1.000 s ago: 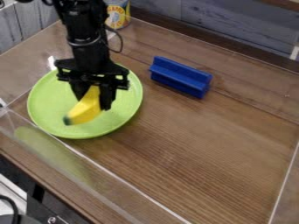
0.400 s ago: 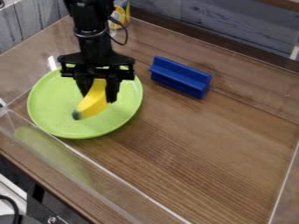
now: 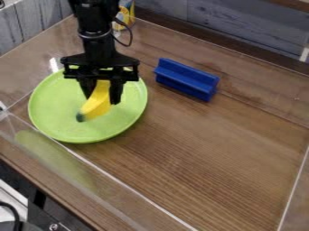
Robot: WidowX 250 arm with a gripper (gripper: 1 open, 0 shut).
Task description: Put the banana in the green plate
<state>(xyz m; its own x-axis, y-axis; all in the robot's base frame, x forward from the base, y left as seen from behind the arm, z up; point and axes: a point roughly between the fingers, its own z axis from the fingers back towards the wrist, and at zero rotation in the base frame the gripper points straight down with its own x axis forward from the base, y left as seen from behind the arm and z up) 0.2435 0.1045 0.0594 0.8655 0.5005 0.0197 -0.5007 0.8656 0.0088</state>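
The gripper (image 3: 104, 90) points straight down over the green plate (image 3: 49, 113), its black fingers clamped on the upper end of the banana (image 3: 96, 106). Against the view a second ago, the arm has shifted a little toward the far right of the plate and the wrist has rolled slightly, so the fruit hangs nearer the plate's middle than its near edge; over the last fraction of a second almost nothing has moved. That suggests the carry is over and what remains is to lower and let go. The banana's long axis runs steeply, tilted from upper right down to lower left, its free lower end aimed at the plate's floor; whether that tip touches the plastic cannot be told. Beyond the plate, a blue rectangular block (image 3: 187, 79) lies apart on the wooden worktop (image 3: 218, 153), and a yellow-labelled can (image 3: 122, 13) stands behind the arm.
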